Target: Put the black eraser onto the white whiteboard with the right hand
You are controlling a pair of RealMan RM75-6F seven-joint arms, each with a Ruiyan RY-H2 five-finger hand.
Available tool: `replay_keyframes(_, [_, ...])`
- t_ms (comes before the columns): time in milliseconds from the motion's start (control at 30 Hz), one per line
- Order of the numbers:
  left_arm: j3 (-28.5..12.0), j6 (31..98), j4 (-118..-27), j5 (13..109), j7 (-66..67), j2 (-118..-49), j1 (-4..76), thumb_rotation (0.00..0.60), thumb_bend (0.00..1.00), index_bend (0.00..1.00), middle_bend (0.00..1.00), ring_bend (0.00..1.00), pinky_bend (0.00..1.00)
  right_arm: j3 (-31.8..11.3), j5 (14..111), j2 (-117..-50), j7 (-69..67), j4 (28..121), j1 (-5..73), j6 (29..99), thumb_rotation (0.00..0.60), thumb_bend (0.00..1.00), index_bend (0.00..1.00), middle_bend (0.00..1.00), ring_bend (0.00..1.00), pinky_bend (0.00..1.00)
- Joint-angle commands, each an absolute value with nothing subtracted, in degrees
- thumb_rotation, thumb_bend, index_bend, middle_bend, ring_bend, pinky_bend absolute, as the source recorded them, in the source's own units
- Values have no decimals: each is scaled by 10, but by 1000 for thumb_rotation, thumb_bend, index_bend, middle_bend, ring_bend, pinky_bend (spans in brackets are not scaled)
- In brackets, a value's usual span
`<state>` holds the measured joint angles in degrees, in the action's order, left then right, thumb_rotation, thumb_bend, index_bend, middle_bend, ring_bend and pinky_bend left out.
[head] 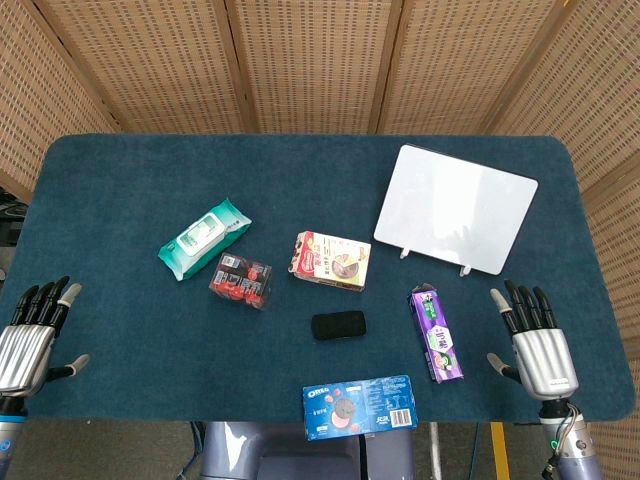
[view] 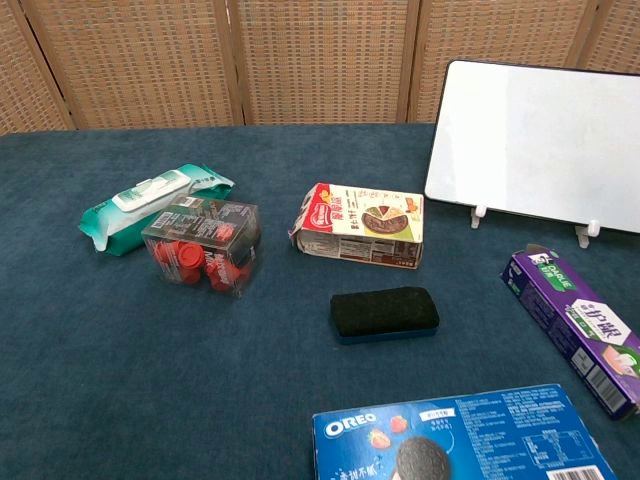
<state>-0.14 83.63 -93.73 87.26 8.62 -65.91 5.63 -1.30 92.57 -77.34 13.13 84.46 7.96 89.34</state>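
Observation:
The black eraser lies flat near the middle front of the blue table. The white whiteboard stands tilted on small feet at the back right. My right hand hovers at the front right edge, fingers spread and empty, well to the right of the eraser. At the front left edge my left hand is likewise spread and empty. Neither hand shows in the chest view.
A purple packet lies between the eraser and my right hand. An Oreo box sits at the front edge. A brown snack box, a red-filled clear box and green wipes lie behind and left.

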Motion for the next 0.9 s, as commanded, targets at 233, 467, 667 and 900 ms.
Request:
replay_keyframes(233, [-1, 841, -939, 875, 86, -658, 54, 600, 137, 0, 0, 0, 0, -15, 926, -774, 131, 844, 77, 893, 600, 60, 0, 0, 0, 0])
replay_keyframes(467, [-2, 840, -939, 875, 85, -658, 55, 600, 137, 0, 0, 0, 0, -16, 926, -772, 130, 849, 76, 890, 600, 53, 0, 0, 0, 0])
replay_keyframes(667, [-4, 837, -937, 871, 80, -657, 56, 600, 137, 0, 0, 0, 0, -19, 926, -772, 132, 855, 79, 885, 600, 55, 0, 0, 0, 0])
replay_keyframes(900, [-4, 839, -938, 873, 69, -652, 55, 600, 137, 0, 0, 0, 0, -20, 924, -771, 168, 889, 83, 872, 600, 55, 0, 0, 0, 0])
